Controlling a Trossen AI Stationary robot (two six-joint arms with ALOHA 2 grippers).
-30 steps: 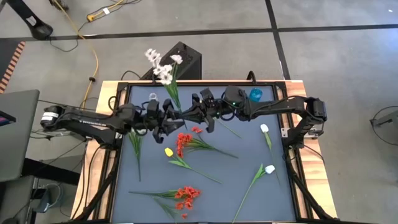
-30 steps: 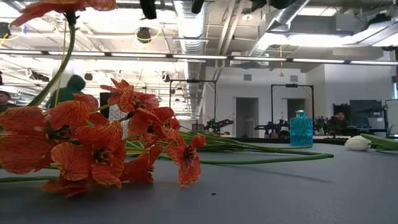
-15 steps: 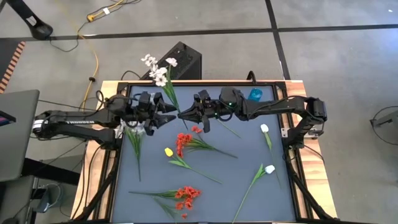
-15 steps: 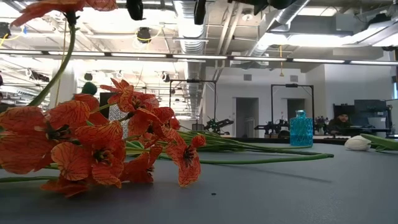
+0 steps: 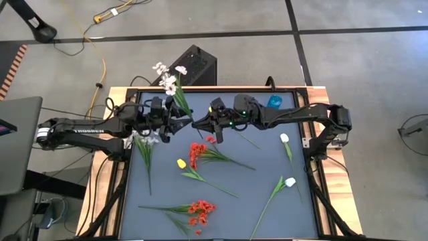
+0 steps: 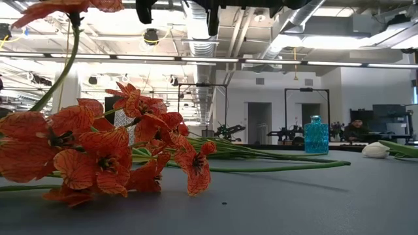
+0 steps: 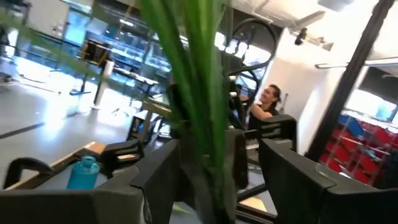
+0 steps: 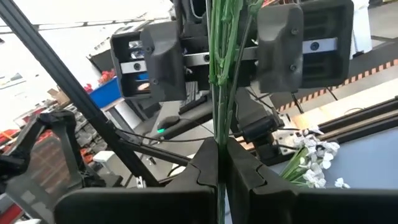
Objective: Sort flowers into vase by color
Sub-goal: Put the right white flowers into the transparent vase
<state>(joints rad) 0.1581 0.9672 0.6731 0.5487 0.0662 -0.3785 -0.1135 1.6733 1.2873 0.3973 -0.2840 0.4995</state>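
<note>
Lilac-white sprig (image 5: 169,80), thin green stem, pinched by right tool (image 5: 198,123); left tool (image 5: 179,119) spread wide.

A pale lilac-white sprig (image 5: 170,84) is held up over the table's far edge, blooms beyond it. On the mat lie two red blossom clusters (image 5: 196,155), two yellow tulips (image 5: 181,163) and two white tulips (image 5: 284,138), all flat, stems sprawled.

High view looked straight down on the table (image 5: 221,201). Low view faced level across it. Wrist views, facing each other, shared the sprig stem (image 8: 219,74).
</note>
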